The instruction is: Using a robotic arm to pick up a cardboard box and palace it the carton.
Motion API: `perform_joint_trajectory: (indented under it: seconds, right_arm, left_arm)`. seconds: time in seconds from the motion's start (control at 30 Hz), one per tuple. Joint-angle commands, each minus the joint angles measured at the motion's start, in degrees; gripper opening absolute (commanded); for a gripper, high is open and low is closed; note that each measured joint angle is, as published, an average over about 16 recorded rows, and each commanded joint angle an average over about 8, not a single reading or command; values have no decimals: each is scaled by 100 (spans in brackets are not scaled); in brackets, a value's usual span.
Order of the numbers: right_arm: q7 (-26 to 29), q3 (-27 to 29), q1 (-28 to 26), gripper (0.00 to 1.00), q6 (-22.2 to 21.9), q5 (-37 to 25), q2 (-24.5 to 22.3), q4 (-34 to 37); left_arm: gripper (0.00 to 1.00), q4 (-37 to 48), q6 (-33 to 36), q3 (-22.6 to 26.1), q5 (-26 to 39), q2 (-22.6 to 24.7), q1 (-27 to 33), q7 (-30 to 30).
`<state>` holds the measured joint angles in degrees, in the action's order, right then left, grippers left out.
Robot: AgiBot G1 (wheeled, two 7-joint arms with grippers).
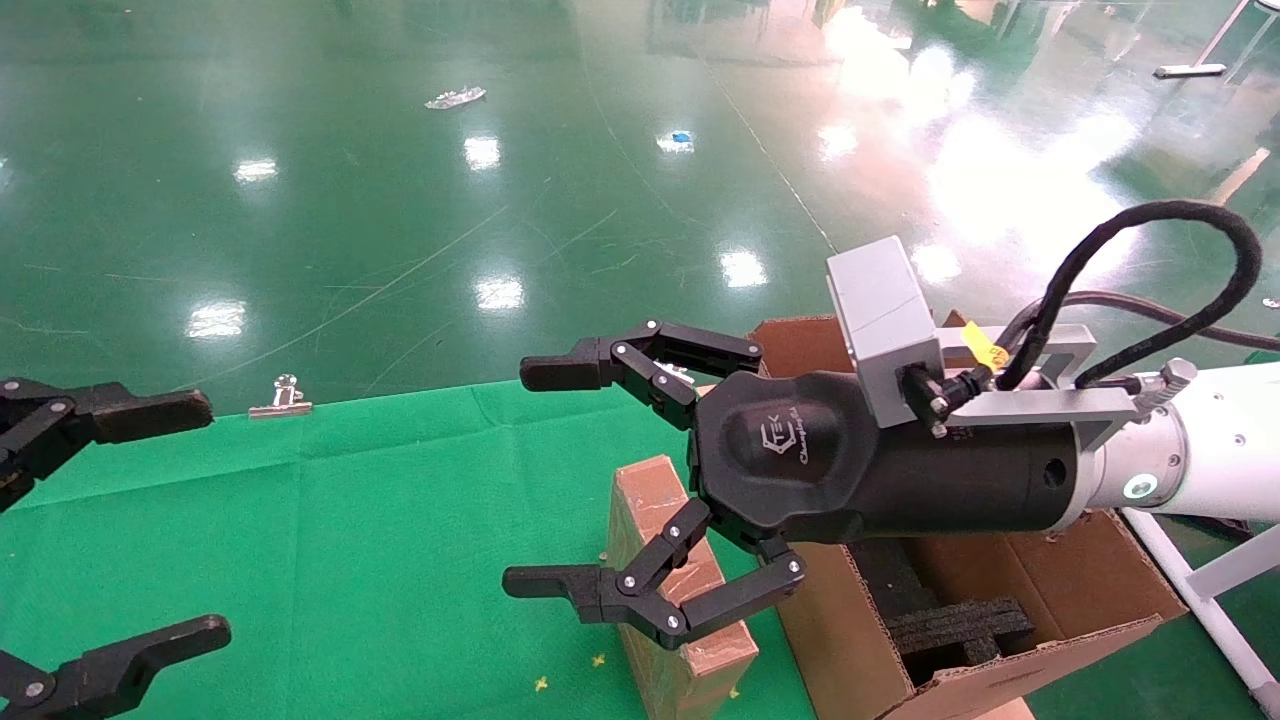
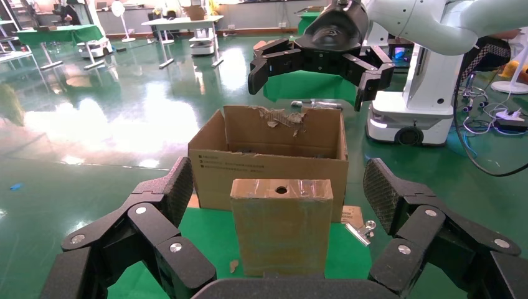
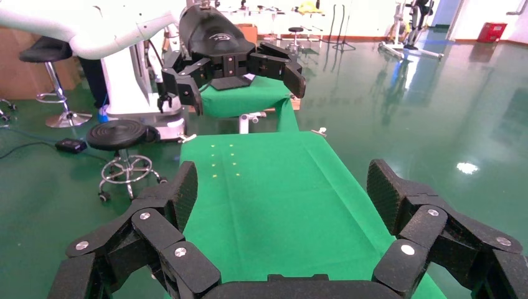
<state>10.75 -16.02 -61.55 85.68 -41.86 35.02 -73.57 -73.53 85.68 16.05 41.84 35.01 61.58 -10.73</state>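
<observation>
Cardboard box (image 1: 672,585) stands on its narrow edge at the surface's (image 1: 350,520) right edge, beside the carton (image 1: 1010,600). Right end effector (image 1: 535,475) hovers above it, released; left end effector (image 1: 190,520) released, parked at left edge. Likely light, stiff: pinch across the flat faces.

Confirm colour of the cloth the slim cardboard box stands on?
Bright green. The cloth under the cardboard box shows best in the head view.

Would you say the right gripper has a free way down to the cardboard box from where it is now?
Probably yes: the right gripper hangs open above the upright cardboard box, nothing between them; the carton stands just beside it.
</observation>
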Motion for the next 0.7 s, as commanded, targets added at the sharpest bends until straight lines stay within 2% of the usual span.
perform_joint_trajectory:
  seconds: [0.03, 0.43, 0.57, 0.7]
  right_arm:
    - [0, 0, 0, 100, 0, 0, 0, 0]
    - [62, -88, -61, 100, -22, -204, -29, -138]
    - [198, -361, -321, 100, 36, -752, -1, -321]
    - [341, -867, -858, 100, 226, -1601, 206, -414]
  left_arm:
    - [100, 0, 0, 0, 0, 0, 0, 0]
    - [100, 4, 1, 1, -1, 1, 2, 3]
    - [100, 5, 2, 3, -2, 0, 3, 4]
    - [100, 6, 1, 5, -3, 0, 4, 5]
